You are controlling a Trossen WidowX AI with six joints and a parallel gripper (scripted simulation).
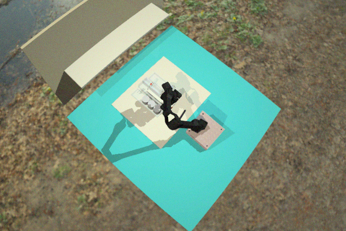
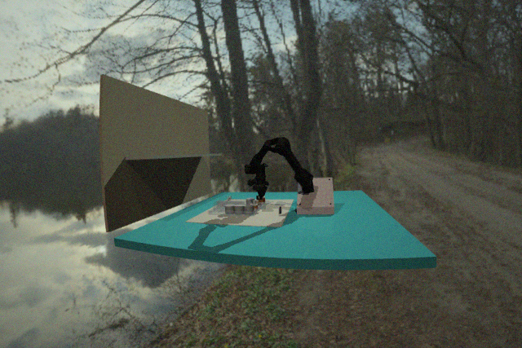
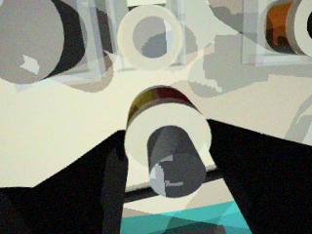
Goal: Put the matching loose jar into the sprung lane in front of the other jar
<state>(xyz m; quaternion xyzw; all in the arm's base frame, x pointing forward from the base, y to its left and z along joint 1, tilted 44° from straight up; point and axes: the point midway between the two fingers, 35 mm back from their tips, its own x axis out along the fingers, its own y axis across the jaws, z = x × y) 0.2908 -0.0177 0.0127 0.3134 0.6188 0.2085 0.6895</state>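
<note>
My gripper points down and is shut on a jar. That jar has a white shoulder, a grey cap and a yellow and dark red side, and looks raised off the mat. Ahead of it in the wrist view, a jar with a white ring top and grey centre stands between clear lane walls. Its side colours are hidden at this angle. The pusher plate and the front stop cannot be made out. In the top view the arm hides the fingertips and the held jar.
A large grey-lidded jar is in the lane to the left; an orange jar with a white top is to the right. Several grey-lidded jars stand in a row. A dark bar stands near the pink base plate.
</note>
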